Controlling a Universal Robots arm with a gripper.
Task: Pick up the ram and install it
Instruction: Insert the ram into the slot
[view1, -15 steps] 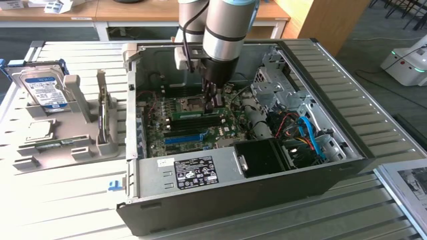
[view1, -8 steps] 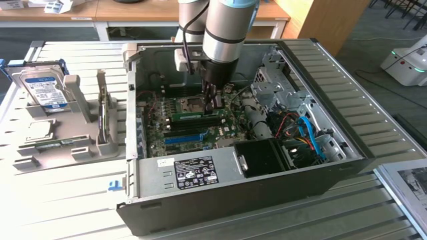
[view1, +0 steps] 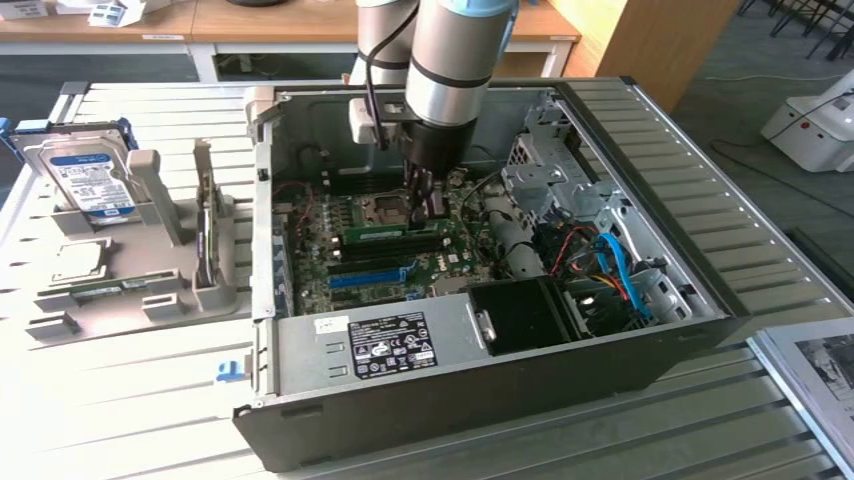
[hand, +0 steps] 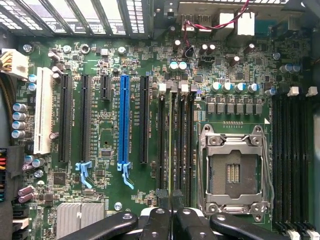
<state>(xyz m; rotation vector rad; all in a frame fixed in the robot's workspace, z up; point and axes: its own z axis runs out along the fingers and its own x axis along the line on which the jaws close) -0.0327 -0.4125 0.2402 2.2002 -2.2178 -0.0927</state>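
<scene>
Slatted metal table (view1: 134, 420) under everything. Left: grey rack (view1: 214, 285) holding hard drive (view1: 80, 175). Centre: open computer case (view1: 467, 390), my gripper (view1: 430, 222) down inside over motherboard (hand: 100, 145). I read fingers (hand: 159, 220) clenched on ram (view1: 380, 233), which stands on edge in memory slot just beside processor socket (hand: 232, 170).

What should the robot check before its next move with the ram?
1. Hand shut on ram: ok.
2. Ram lined up along the black slots, not in the blue slot: ok.
3. Ram pushed all the way down: cannot tell.
4. Clips snapped shut: cannot tell.
5. Socket clear of the hand: ok.
</scene>
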